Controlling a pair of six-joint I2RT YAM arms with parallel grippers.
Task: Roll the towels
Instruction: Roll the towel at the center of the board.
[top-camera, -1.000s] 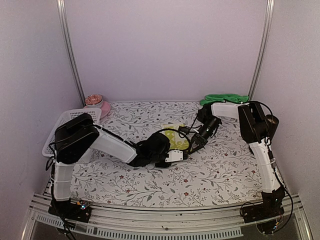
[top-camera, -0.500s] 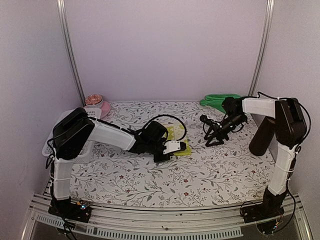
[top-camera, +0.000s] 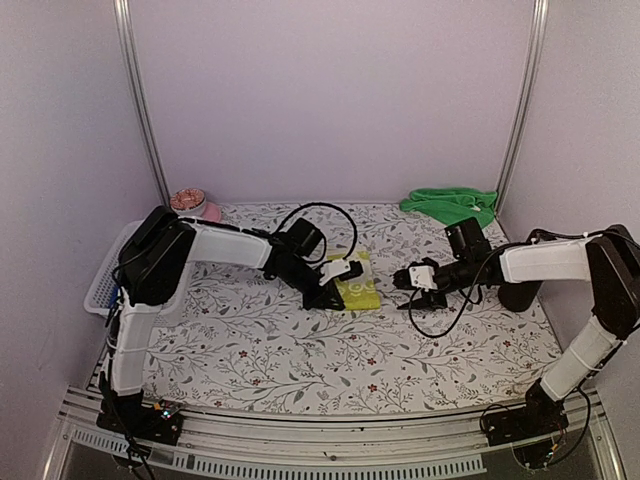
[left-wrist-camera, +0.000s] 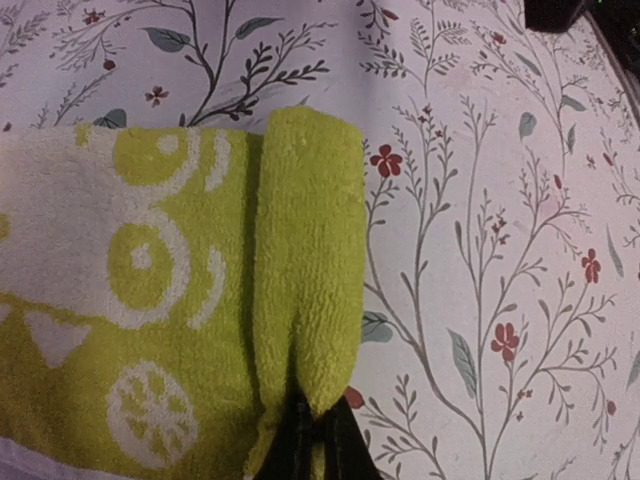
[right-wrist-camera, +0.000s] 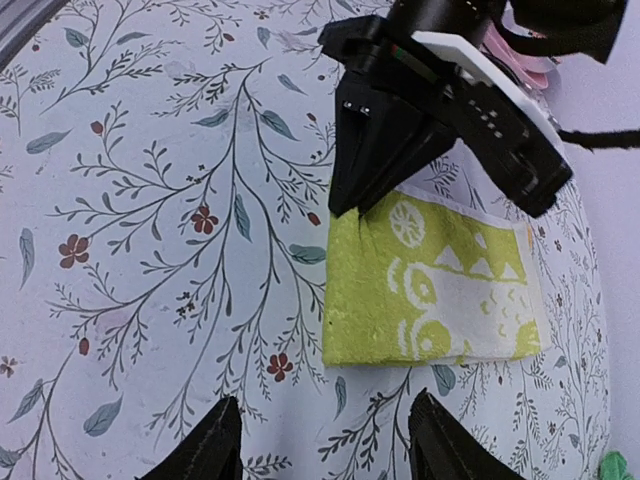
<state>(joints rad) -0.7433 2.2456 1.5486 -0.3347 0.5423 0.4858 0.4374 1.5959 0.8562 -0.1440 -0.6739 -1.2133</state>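
The yellow-lime towel (top-camera: 360, 291) with pale markings lies flat at mid-table, its near edge folded over into a thick roll (left-wrist-camera: 310, 270). My left gripper (left-wrist-camera: 320, 432) is shut on that rolled edge at the towel's left end (top-camera: 335, 296). My right gripper (top-camera: 414, 302) hovers just right of the towel, open and empty; its fingertips (right-wrist-camera: 218, 447) frame bare tablecloth short of the towel (right-wrist-camera: 430, 290). The plain green towel (top-camera: 450, 202) lies crumpled at the back right corner.
A white mesh basket (top-camera: 104, 276) stands at the left edge, with a pink bowl (top-camera: 196, 206) behind it. The left gripper's body (right-wrist-camera: 430, 110) looms over the towel's far end in the right wrist view. Side walls close in on both arms.
My right gripper has opened wider and risen just right of the yellow-lime towel. My left gripper stays shut on the towel's edge.
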